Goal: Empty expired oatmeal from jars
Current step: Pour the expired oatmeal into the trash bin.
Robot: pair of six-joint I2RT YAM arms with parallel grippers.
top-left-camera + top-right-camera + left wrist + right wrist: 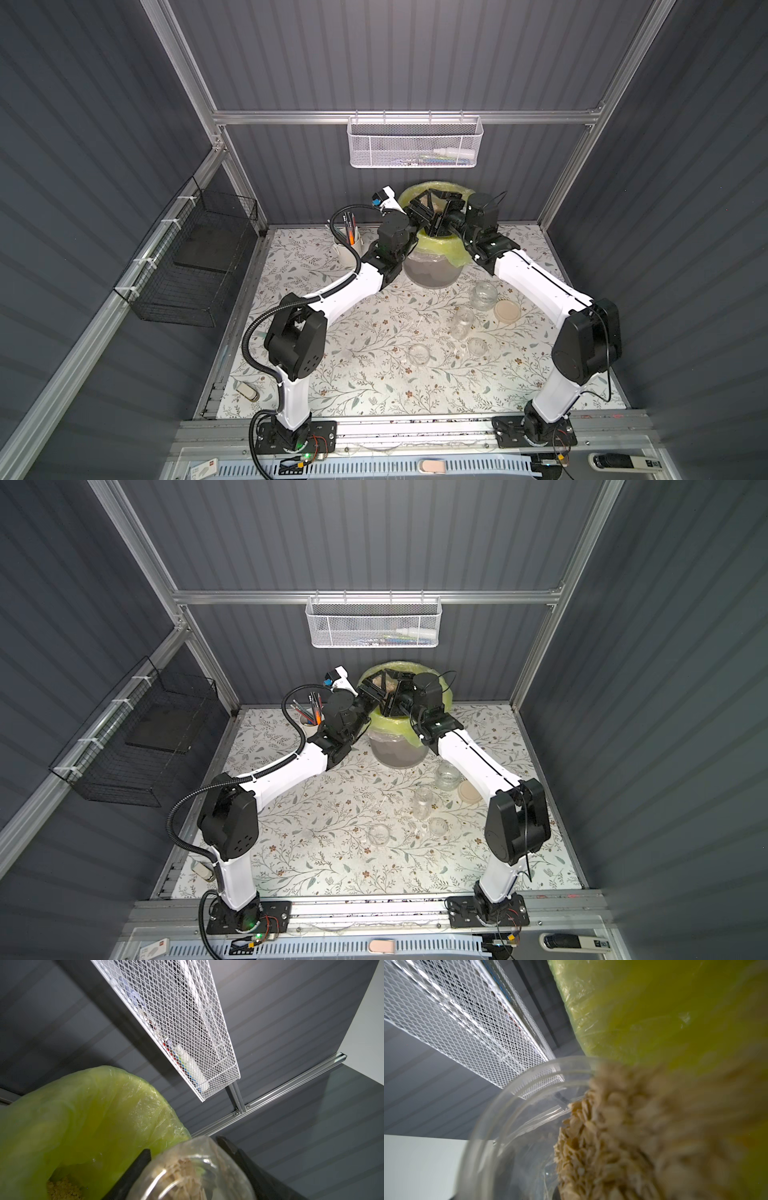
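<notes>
Both grippers meet over the mouth of the grey bin [432, 272] lined with a yellow-green bag [448, 246]. My left gripper [182, 1145] is shut on a clear glass jar [193, 1174], its black fingers [143, 1159] pressing both sides, and oatmeal [187, 1169] shows through the glass. In the right wrist view the jar's open rim [517, 1093] fills the picture, tipped toward the bag [664, 1012], with blurred oatmeal [623, 1136] at its mouth. More oatmeal [62, 1188] lies in the bag. My right gripper [439, 219] is close against the left one; its jaws are hidden.
On the floral mat stand a squat jar [483, 296], a beige disc lid [508, 311], a taller jar [462, 322] and two more clear glass pieces [418, 354] [476, 346]. A white mug of pencils [349, 249] is left of the bin. A white mesh basket [415, 143] hangs above.
</notes>
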